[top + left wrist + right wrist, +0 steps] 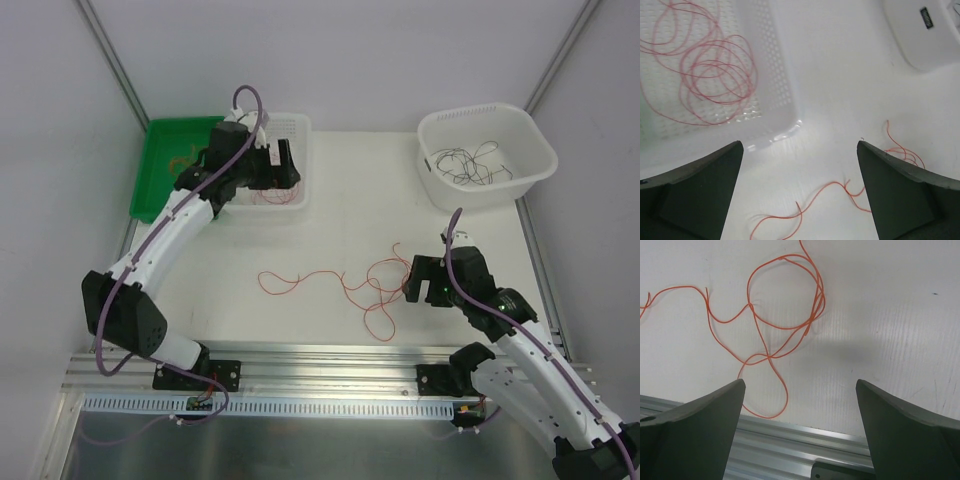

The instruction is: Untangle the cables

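A white tabletop (340, 190) enclosed by pale walls carries everything, with a ribbed aluminium rail (330, 358) running along its near edge. The left arm (170, 235) reaches toward the far left. The left jaws are spread wide with nothing between them, hanging over the near right corner of a white perforated plastic basket (775, 75). Inside that basket, ahead and to the left of the left jaws, a coil of thin red cable (715, 75) lies in loose overlapping loops on the basket floor. On the far side of the basket from these jaws sits a shallow green plastic tray (165, 150). The right arm (510, 330) is bent low over the near right part of the tabletop. The right jaws are likewise spread wide and grip nothing. Just ahead of the right jaws and toward their left finger, loose thin red cables (815, 310) sprawl flat on the tabletop in crossing loops, and one loop reaches almost to the rail. Their other end trails off toward the middle, well short of the left jaws and below the basket's outer wall. Far beyond the right jaws stands a white rounded plastic tub (540, 165) holding thin dark cables (475, 162) in a loose tangle.
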Controlling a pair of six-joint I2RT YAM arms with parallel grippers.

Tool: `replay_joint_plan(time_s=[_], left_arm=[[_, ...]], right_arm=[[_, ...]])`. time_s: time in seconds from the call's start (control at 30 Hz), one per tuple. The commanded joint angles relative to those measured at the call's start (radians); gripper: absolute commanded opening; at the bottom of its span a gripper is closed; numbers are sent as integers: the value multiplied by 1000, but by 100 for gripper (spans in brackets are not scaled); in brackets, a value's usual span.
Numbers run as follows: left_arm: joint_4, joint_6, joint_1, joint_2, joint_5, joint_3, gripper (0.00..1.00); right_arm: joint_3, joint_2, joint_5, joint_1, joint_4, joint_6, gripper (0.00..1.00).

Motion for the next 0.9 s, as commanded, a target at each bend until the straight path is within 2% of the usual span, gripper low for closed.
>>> replay_joint_plan(time_s=[0.0,0.27,0.5,0.63,0.77,0.87], left_arm=[[7,-30,-106,-82,-26,-140,99],[7,-149,-434,-113,-138,-353,96],[11,-280,-626,10,-289,-371,87],[12,-300,-668,103,-326,-341,78],[14,-308,-678,146,-336,-322,73],[14,-305,-681,162,-338,-311,71]], right_arm=[[28,-2,-43,1,39,24,98],[7,-3,-60,2,48,35,99],[-6,-2,-61,4,58,40,99],[-21,6,-63,4,71,32,96],[-36,29,-43,6,82,43,91],[-49,58,-18,6,105,62,77]])
